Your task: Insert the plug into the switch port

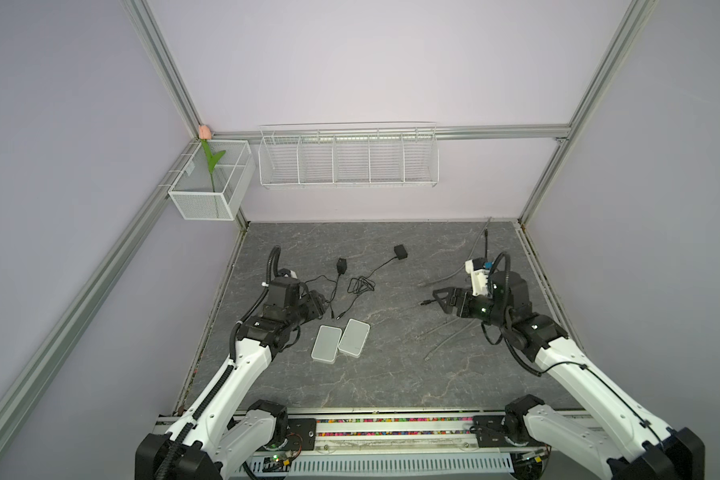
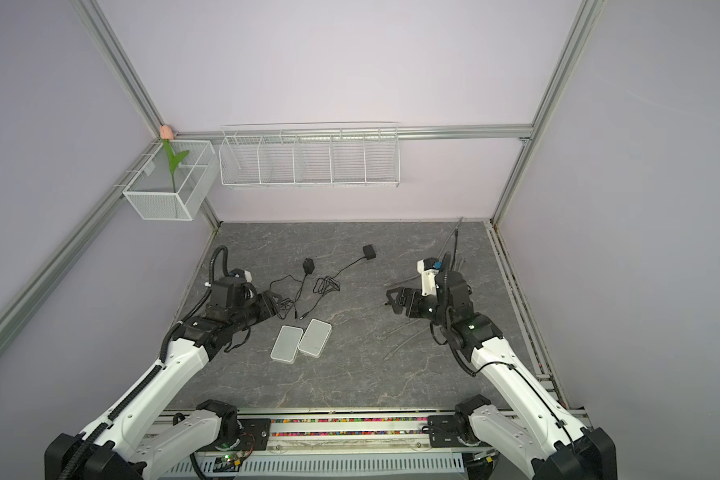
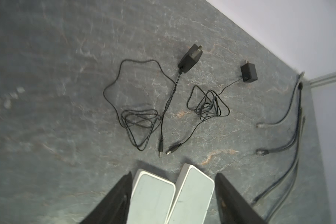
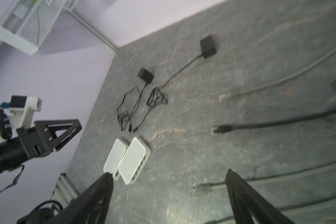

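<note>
Both pincers stand with their jaws apart, and neither holds anything. The left pincer hangs above the table on the left side. In the left wrist view its two black fingers frame the far ends of the two white switches lying below, and nothing sits between the jaws. The right wrist view shows it raised clear of the table surface. The right pincer is spread wide, with the plug end of a grey network cable lying on the table between its jaws. In both top views it hovers on the right side, well apart from the switches.

The first switch and the second switch lie flat and side by side near the middle of the table, so close that only a narrow gap can be made out. A row of ports shows along one side in the right wrist view. The first barrel plug and the second barrel plug lie on the table just beyond the switches' far ends, near them but not touching. Each is on a thin black lead that passes through a loose coil, one to the near adapter and one to the far adapter.

Grey and black network cables trail along the right side of the table. The black network plug lies ahead of the right pincer, not between its jaws.
</note>
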Robot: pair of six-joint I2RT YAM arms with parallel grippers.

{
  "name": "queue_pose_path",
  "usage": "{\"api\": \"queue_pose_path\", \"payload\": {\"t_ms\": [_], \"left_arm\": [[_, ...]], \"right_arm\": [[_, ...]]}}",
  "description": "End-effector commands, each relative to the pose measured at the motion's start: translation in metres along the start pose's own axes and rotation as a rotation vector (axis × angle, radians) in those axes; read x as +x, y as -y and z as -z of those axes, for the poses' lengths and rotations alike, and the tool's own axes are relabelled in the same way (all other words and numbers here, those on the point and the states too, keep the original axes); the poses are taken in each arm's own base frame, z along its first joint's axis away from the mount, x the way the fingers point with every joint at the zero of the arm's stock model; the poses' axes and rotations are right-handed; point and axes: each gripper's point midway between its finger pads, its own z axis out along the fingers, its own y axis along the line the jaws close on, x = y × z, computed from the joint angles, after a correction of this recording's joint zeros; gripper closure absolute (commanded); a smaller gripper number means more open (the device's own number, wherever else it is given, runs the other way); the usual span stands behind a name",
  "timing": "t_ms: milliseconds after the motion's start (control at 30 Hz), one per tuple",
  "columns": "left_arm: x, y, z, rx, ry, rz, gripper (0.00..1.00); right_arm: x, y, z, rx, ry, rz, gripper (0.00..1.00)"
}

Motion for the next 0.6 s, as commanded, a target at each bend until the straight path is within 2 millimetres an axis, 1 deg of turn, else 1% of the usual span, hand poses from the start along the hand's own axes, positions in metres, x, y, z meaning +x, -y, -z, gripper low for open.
{"api": "queue_pose_path", "payload": {"t_ms": [0, 33, 67, 133, 233, 333, 367, 433, 567], "left_arm": [[0.016, 0.014, -0.010, 0.069, -0.052, 0.032, 0.39], [0.022, 0.017, -0.016, 0.071, -0.073, 0.026, 0.42], [0.027, 0.022, -0.022, 0.083, -0.100, 0.020, 0.47], [0.035, 0.032, -0.034, 0.089, -0.140, 0.002, 0.51], [0.037, 0.041, -0.051, 0.048, -0.166, -0.033, 0.56], [0.039, 0.035, -0.071, -0.028, -0.216, -0.042, 0.62], [0.040, 0.033, -0.076, -0.058, -0.242, -0.046, 0.63], [0.041, 0.030, -0.088, -0.108, -0.279, -0.057, 0.69], [0.036, 0.028, -0.105, -0.160, -0.292, -0.057, 0.72]], "right_arm": [[0.005, -0.028, 0.000, -0.081, -0.013, 0.098, 0.03], [0.008, -0.028, -0.002, -0.065, -0.032, 0.123, 0.09], [0.009, -0.028, -0.005, -0.046, -0.050, 0.141, 0.13], [0.012, -0.029, -0.009, -0.024, -0.082, 0.163, 0.15], [0.013, -0.031, -0.015, 0.000, -0.102, 0.180, 0.18], [0.015, -0.031, -0.019, 0.018, -0.113, 0.189, 0.19], [0.015, -0.029, -0.020, 0.033, -0.115, 0.189, 0.19], [0.016, -0.025, -0.021, 0.056, -0.117, 0.193, 0.19], [0.016, -0.019, -0.025, 0.087, -0.119, 0.203, 0.19]]}}
